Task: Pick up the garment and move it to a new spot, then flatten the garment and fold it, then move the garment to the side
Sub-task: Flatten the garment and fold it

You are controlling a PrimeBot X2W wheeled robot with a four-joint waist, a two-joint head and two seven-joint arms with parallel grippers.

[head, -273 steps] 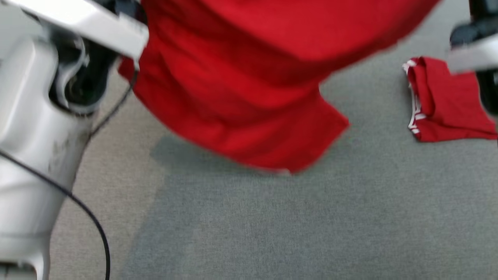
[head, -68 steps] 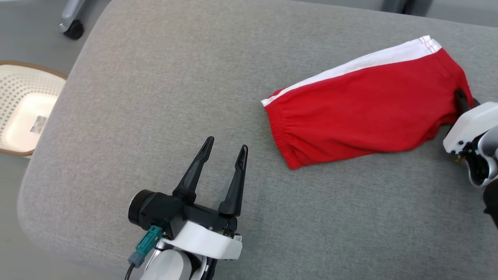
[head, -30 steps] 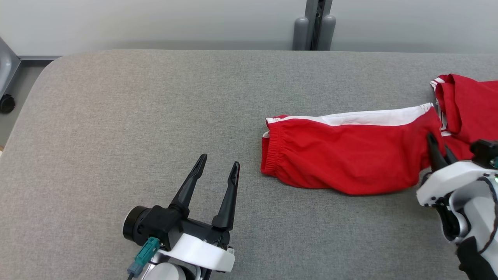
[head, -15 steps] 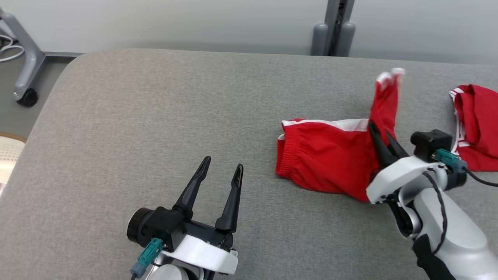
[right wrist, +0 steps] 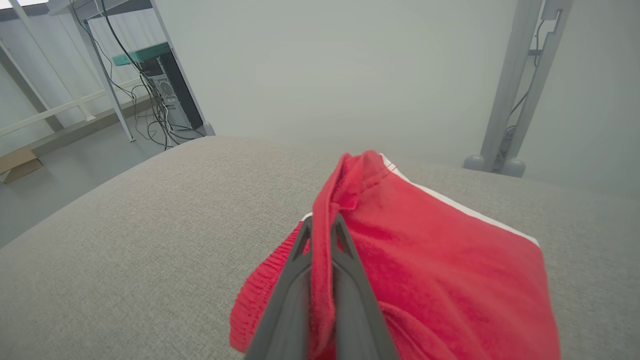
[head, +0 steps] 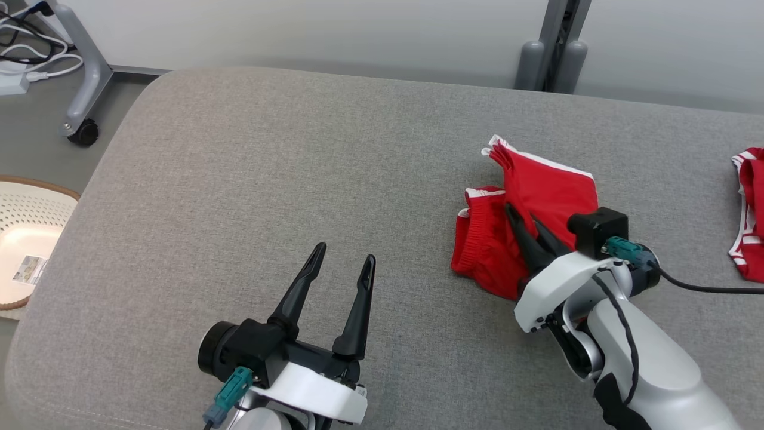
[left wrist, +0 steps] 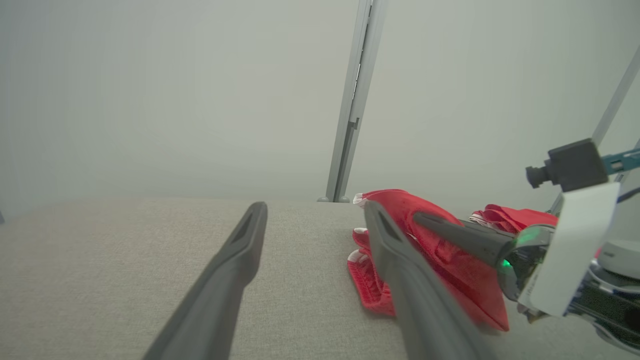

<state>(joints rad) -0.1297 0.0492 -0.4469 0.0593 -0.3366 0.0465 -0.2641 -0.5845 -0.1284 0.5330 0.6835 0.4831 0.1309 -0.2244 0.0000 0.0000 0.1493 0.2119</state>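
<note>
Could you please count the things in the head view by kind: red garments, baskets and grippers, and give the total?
Red garments: 2, the garment held by the right gripper and a second garment farther right.
Baskets: 1, the white basket at the left.
Grippers: 2, the left gripper standing open.
Total: 5.

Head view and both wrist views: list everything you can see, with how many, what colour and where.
cushion: one, grey, wide, in front of the robot
garment: one, red with white stripe, bunched on the cushion, right of centre
second garment: one, red with white trim, head view's right edge
basket: one, white with brown rim, floor at left
post: one, grey, behind the cushion
cables: several, black and white, head view's top left
left gripper: one, black, over bare cushion, jaws open
right gripper: one, black, jaws shut on the garment
</note>
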